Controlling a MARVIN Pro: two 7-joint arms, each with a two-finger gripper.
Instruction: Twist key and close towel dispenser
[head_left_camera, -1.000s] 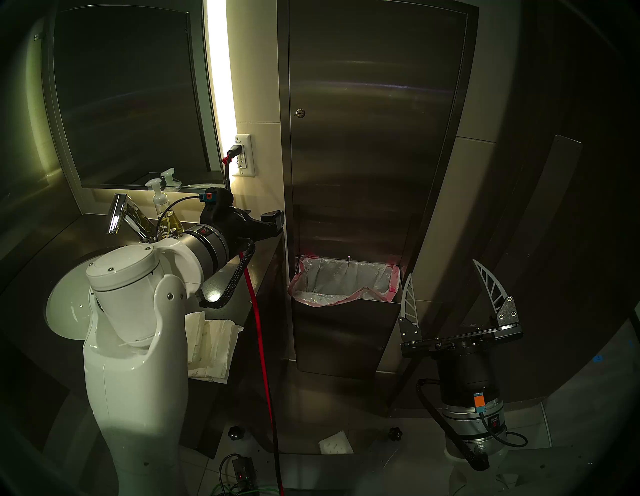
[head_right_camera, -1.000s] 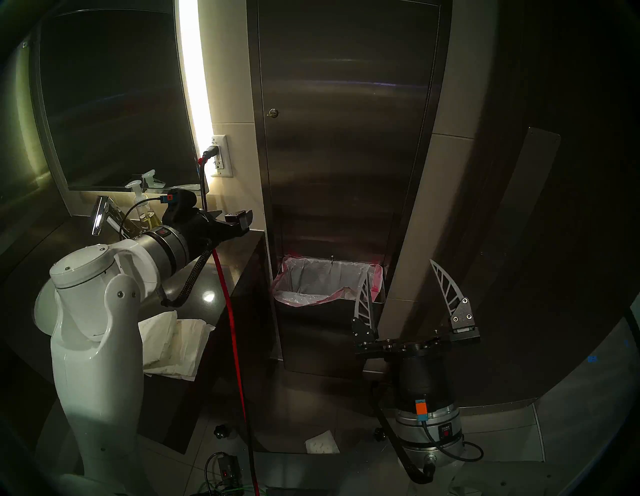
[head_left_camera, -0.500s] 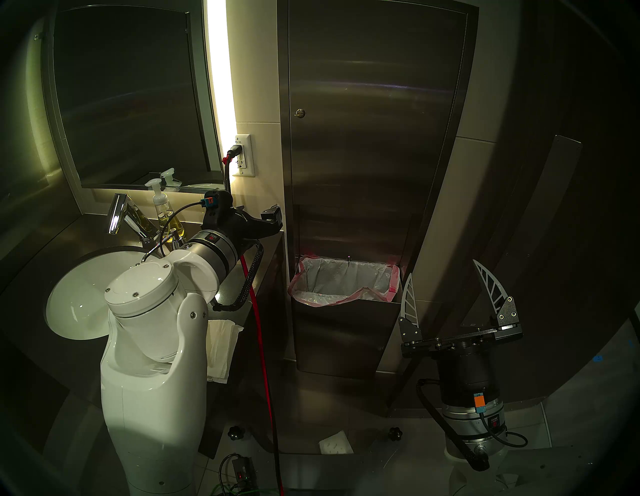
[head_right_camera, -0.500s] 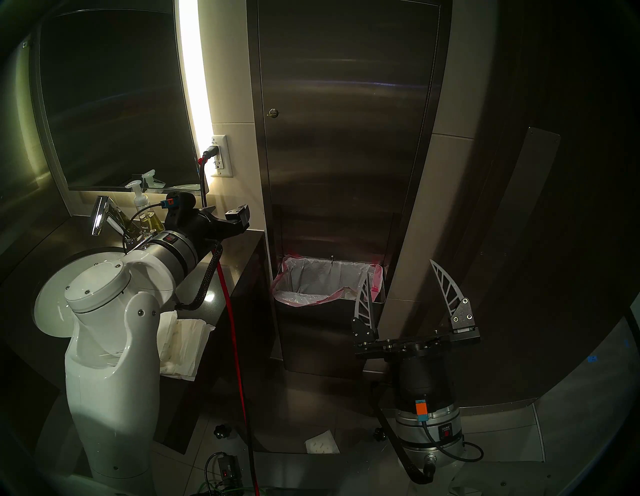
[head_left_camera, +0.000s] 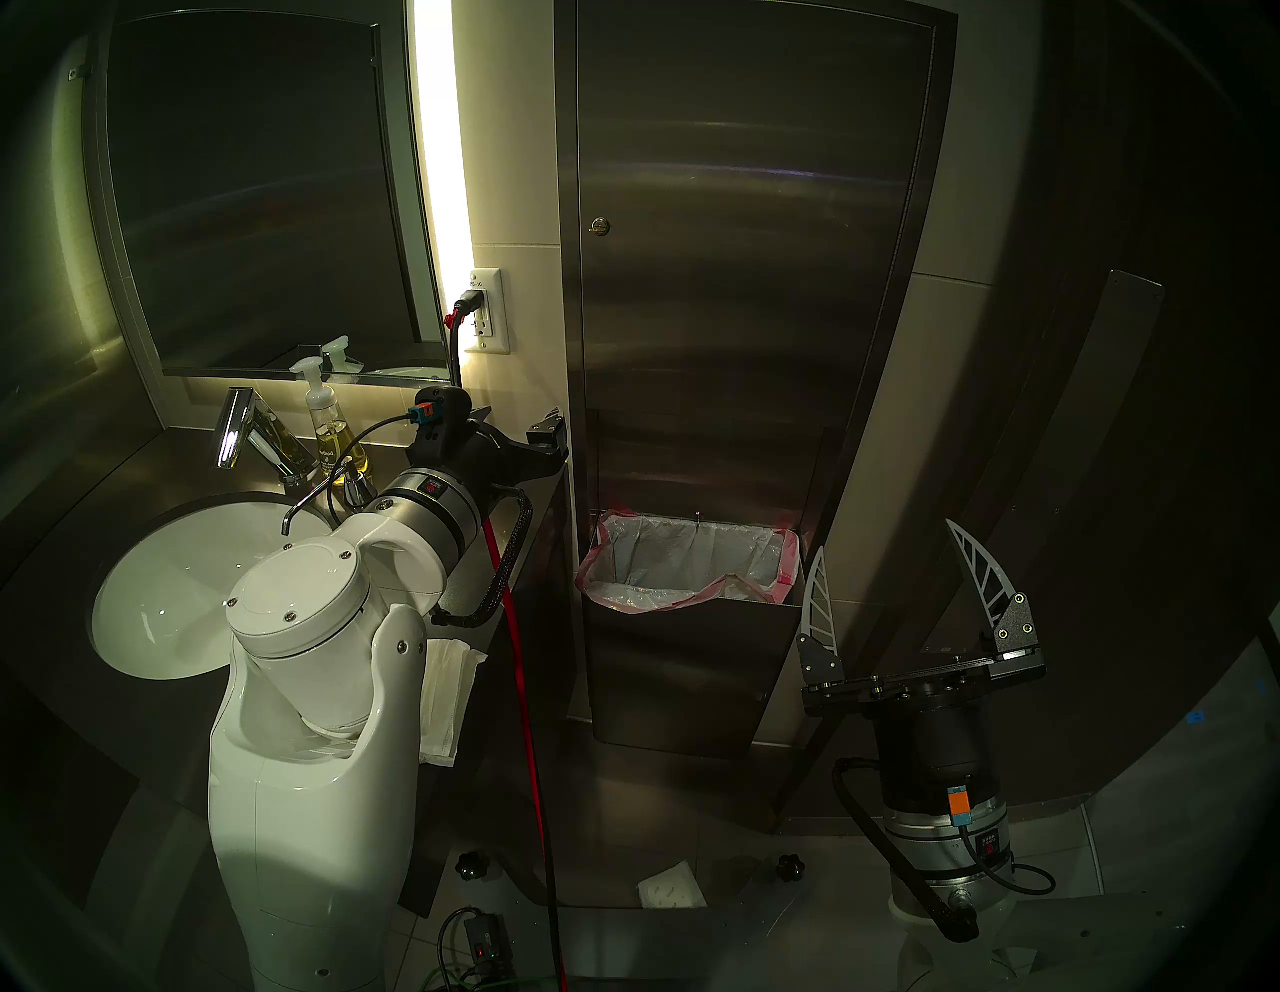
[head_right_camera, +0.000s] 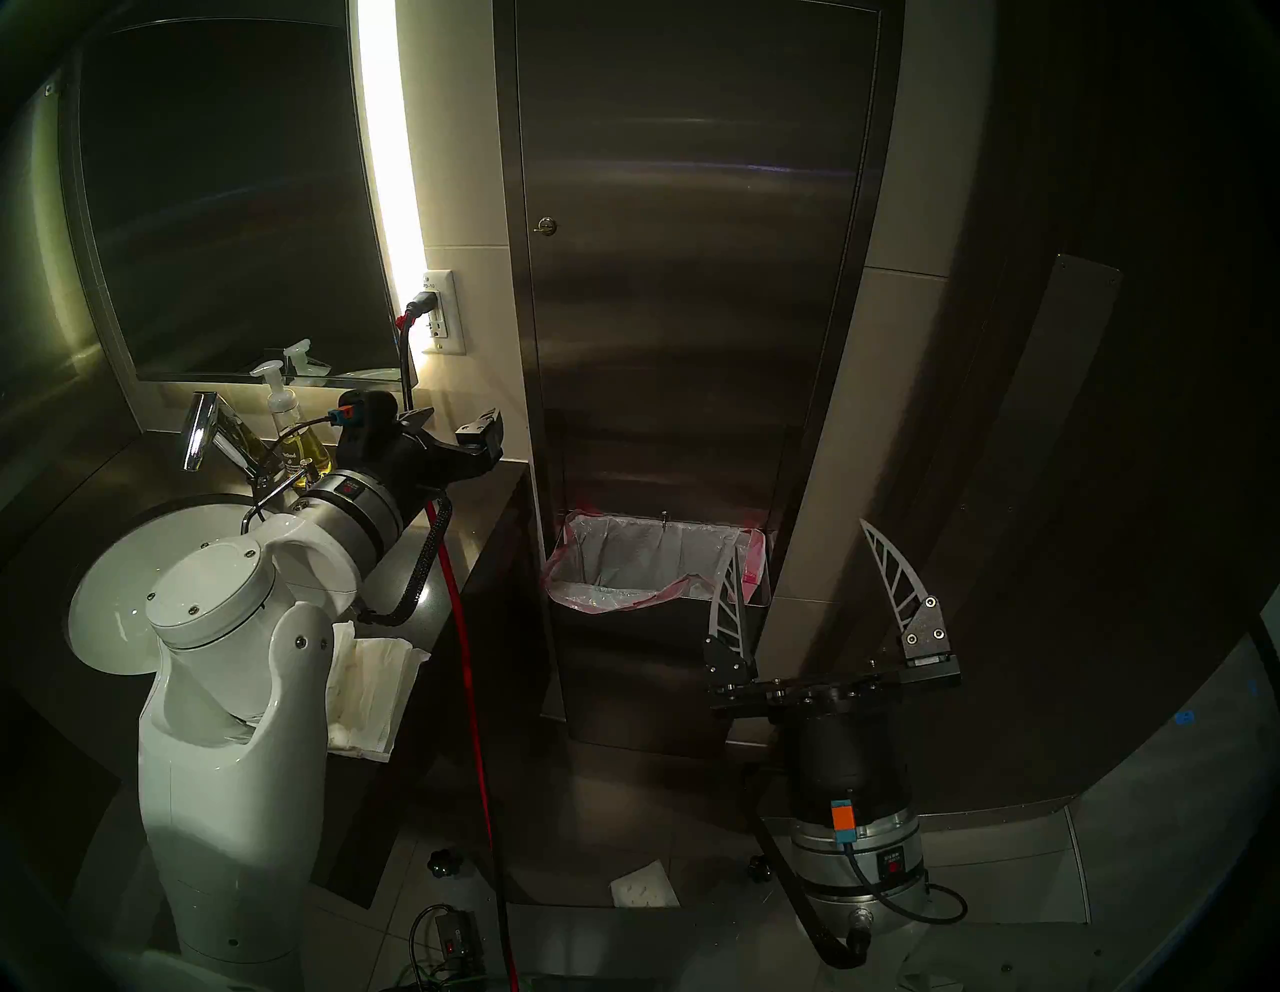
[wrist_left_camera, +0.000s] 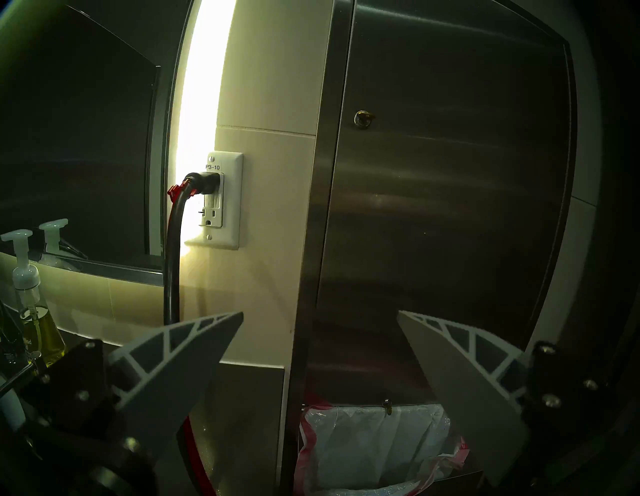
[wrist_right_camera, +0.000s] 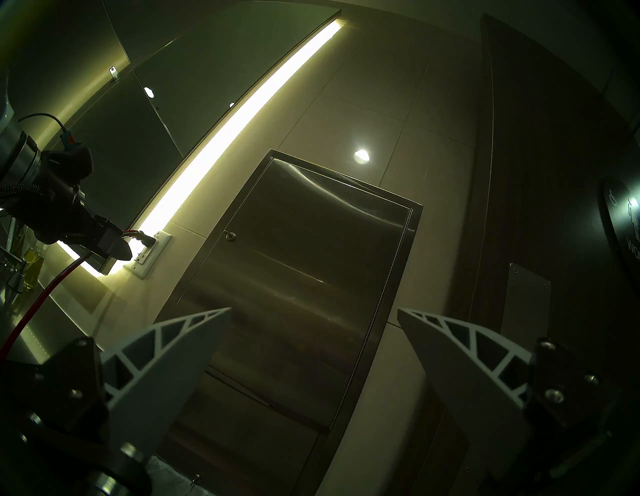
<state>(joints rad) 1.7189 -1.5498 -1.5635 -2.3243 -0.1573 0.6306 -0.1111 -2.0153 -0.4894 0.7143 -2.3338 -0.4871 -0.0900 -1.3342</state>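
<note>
Head stereo left: both arms short of the closed towel dispenser.
Left pincer (head_left_camera: 547, 433) released, holding nothing, level over the desk (head_left_camera: 478, 575) edge, just beside the towel dispenser (head_left_camera: 748, 277) frame. Key (head_left_camera: 600, 225) sits in the lock on the door's left side, above that pincer, untouched. Right pincer (head_left_camera: 900, 589) released, empty, low right, well apart from the key.

Brushed steel towel dispenser (head_left_camera: 748, 277), seemingly brass key (wrist_left_camera: 363, 119), red cord (head_left_camera: 526, 693)
</note>
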